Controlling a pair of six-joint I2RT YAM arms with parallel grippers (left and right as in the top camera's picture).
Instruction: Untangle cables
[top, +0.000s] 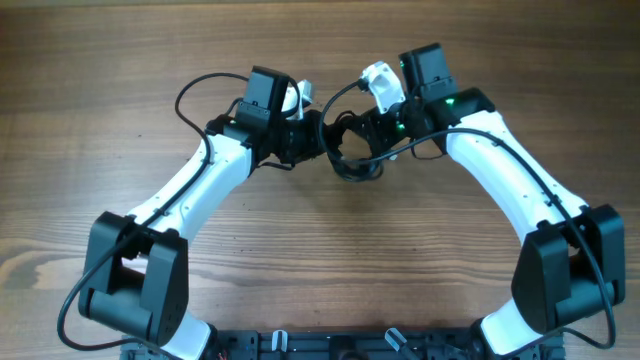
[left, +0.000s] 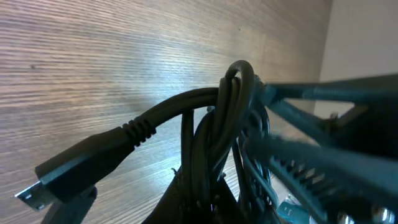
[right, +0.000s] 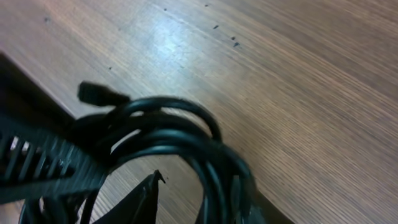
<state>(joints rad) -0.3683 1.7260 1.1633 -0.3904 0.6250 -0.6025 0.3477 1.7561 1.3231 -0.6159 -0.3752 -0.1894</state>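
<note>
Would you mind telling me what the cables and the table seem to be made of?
The cables look like matte black rubber or soft plastic, bending in loops. The table looks like wood or wood-grain laminate, faintly glossy where light reflects.

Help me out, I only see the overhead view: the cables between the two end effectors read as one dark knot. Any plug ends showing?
Observer: Yes, the left wrist view shows a silver-tipped plug jutting out low on the left of the cables.
Operator: Is that bundle gripped?
Observer: The left end effector looks shut on it; the cords rise straight out of its grip.
Operator: And the right wrist view?
Observer: A small black plug pokes out at the loops' upper left.
</note>
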